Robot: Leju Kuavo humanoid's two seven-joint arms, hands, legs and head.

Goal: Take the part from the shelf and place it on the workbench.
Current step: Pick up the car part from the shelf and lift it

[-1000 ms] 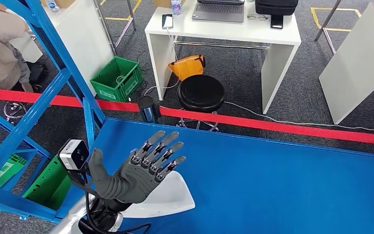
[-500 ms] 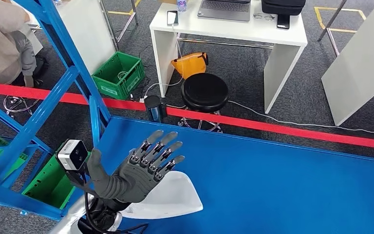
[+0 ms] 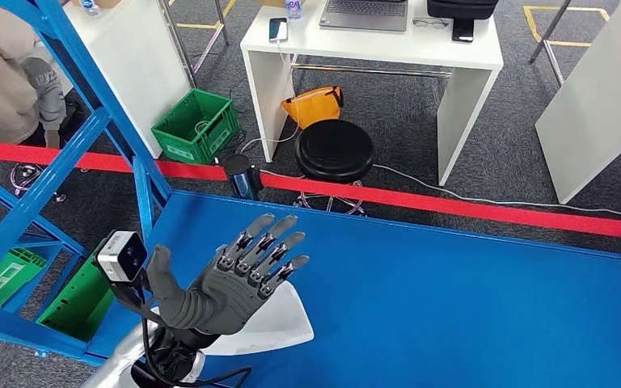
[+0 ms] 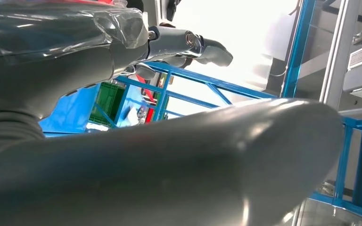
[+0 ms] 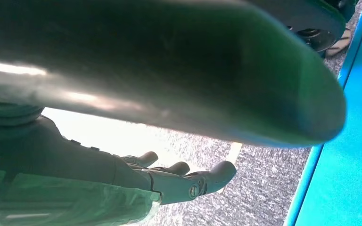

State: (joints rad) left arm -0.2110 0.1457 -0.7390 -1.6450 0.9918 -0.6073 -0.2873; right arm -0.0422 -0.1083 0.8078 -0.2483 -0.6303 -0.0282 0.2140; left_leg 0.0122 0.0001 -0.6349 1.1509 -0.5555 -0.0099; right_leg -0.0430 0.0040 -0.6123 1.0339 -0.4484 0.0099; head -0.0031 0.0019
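The left hand (image 3: 238,283) hovers over the white part (image 3: 279,323) on the blue bench (image 3: 453,299), fingers (image 3: 279,242) spread and holding nothing; the right hand's (image 5: 169,181) fingers also hold nothing.

White curved part (image 3: 279,323) lies flat on blue workbench (image 3: 453,299), near its left edge.

no text, brand, number or sign can be read. a pale label is seen on the green crate (image 3: 195,128) at about ten o'clock in the head view, and another on the green bin (image 3: 6,275) at about nine o'clock, but their print is too small to be made out.
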